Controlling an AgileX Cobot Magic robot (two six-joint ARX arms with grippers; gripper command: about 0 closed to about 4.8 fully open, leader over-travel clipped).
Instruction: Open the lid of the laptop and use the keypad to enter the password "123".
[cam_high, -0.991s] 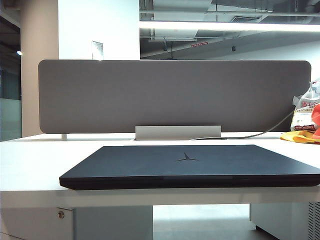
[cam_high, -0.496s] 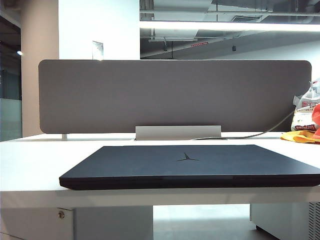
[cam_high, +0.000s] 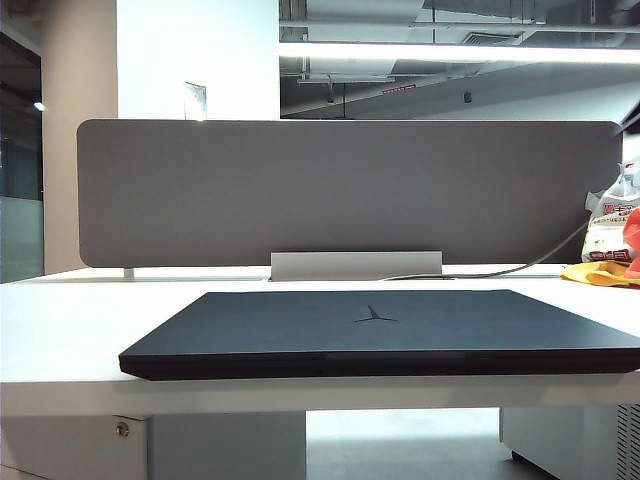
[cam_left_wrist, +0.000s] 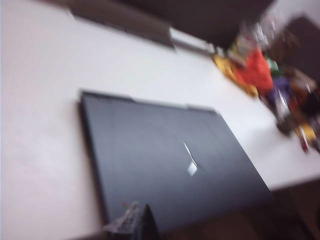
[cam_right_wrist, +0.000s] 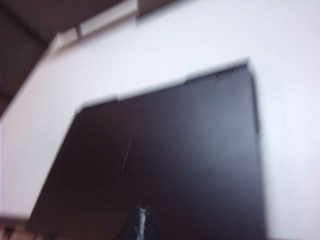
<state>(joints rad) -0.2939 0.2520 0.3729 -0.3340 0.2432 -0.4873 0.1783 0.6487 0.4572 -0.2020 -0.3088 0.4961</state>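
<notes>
Presently, stock at this moment:
Laptop: the laptop (cam_high: 385, 335) lies shut and flat on the white surface (cam_high: 60, 330), its front edge at the near rim in the exterior view.
Lid: the lid (cam_high: 400, 318) is down, silver emblem (cam_high: 374, 316) facing up; also seen in the left wrist view (cam_left_wrist: 165, 165) and right wrist view (cam_right_wrist: 190, 150).
Keypad: hidden under the lid; not to be seen.
Long axis: runs across the exterior view, side to side, parallel to the grey divider board (cam_high: 350, 190) behind it.
Left tool: the left tool (cam_left_wrist: 134, 225) is closed, holding nothing; it hangs above the surface near 1 front corner, blurred.
Right tool: the right tool (cam_right_wrist: 142, 222) is closed, empty; it hangs over the lid itself, near its front edge.
Key relation: the lid lies below and ahead of both tools; only the right tool's tip shows in the exterior view, at the right edge. The right tool looks nearer the front edge, where lifting must begin.
Clutter: bright bags and cloth (cam_high: 610, 250) sit well apart, at the far right.
Task progress: step 1, opening, not yet begun.
</notes>
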